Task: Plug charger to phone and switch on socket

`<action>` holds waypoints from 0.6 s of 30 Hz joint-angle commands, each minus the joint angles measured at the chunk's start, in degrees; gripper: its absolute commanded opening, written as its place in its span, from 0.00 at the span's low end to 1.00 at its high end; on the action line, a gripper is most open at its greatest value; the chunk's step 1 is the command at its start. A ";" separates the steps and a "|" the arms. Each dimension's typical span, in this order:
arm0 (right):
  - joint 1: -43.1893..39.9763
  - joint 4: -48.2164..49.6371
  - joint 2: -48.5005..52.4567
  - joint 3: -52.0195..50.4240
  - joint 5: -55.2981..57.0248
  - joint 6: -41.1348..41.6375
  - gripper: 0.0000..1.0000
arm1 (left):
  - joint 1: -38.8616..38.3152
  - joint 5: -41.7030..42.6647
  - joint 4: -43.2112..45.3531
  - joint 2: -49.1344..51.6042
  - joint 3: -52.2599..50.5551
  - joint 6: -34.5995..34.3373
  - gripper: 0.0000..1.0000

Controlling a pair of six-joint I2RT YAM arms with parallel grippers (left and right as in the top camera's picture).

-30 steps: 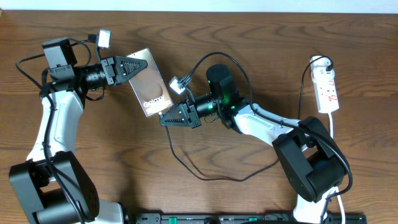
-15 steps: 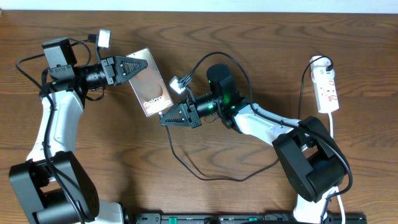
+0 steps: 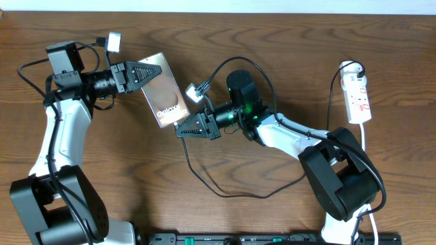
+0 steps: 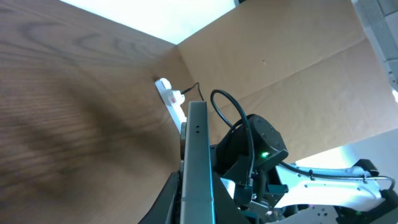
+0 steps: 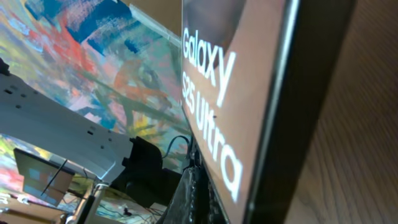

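Observation:
The phone (image 3: 167, 95) is held tilted above the table at centre left, its brownish face with white "Galaxy" text up. My left gripper (image 3: 154, 71) is shut on its upper end; in the left wrist view the phone (image 4: 198, 149) shows edge-on between the fingers. My right gripper (image 3: 181, 130) sits at the phone's lower end, jaws narrow, shut on the charger, whose thin black cable (image 3: 225, 194) loops over the table. The plug tip is hidden. In the right wrist view the phone (image 5: 214, 99) shows large and close. The white socket (image 3: 358, 95) lies at far right.
The socket also shows in the left wrist view (image 4: 169, 96), far off. A thick black arm cable (image 3: 235, 62) arcs above the right wrist. The right arm's base (image 3: 340, 177) stands at the lower right, the left arm's base (image 3: 58, 204) at the lower left. A black rail (image 3: 238, 239) runs along the front edge.

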 commanded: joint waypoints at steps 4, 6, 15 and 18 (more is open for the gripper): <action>-1.25 0.61 0.37 0.15 0.68 0.31 0.01 | -0.13 3.13 -0.11 -1.31 0.66 2.08 0.07; -1.25 0.61 0.37 0.15 0.68 0.31 0.01 | -0.13 3.13 -0.13 -1.31 0.66 2.05 0.08; -1.29 0.57 0.37 0.15 0.72 0.28 0.01 | -0.13 3.13 -0.13 -1.31 0.66 -0.85 0.07; -1.29 0.57 0.37 0.15 0.72 0.26 0.01 | -0.13 3.10 -0.13 -1.31 0.66 -1.51 0.07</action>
